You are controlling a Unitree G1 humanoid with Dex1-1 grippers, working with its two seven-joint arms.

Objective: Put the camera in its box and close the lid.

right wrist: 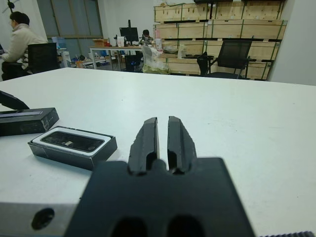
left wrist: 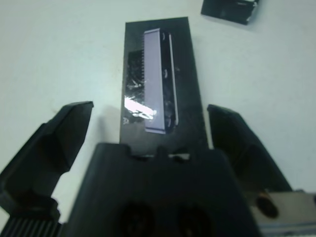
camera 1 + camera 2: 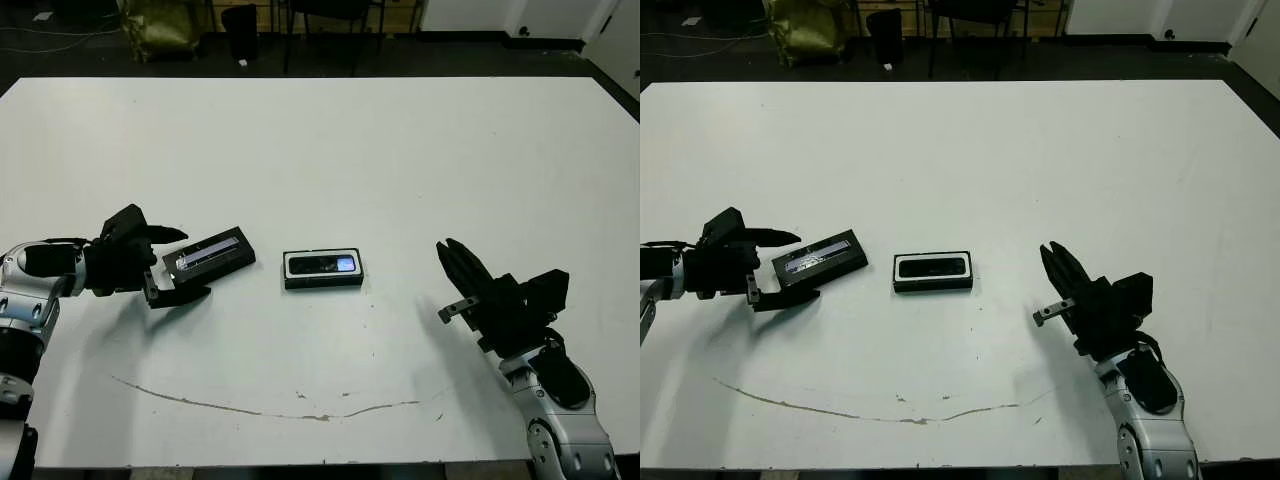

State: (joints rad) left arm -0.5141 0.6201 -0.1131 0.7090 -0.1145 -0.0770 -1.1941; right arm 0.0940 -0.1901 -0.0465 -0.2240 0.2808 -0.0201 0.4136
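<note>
The box [image 3: 322,283] lies flat at the table's middle, and the camera [image 3: 322,265] rests inside it, glossy face up. To its left lies the lid [image 3: 215,252], black with a silvery stripe, flat on the table. My left gripper [image 3: 192,263] is open and straddles the lid's near end, one finger on each side; the left wrist view shows a gap between the lid [image 2: 158,49] and each finger. My right gripper [image 3: 445,246] hovers to the right of the box, shut on nothing. Its wrist view shows the box [image 1: 74,150] and the camera [image 1: 74,140] ahead to one side.
A thin dark scuff line [image 3: 250,408] curves along the table near its front edge. Beyond the far table edge stand chairs [image 1: 232,57], desks and stacked crates, with seated persons [image 1: 22,39] in the background.
</note>
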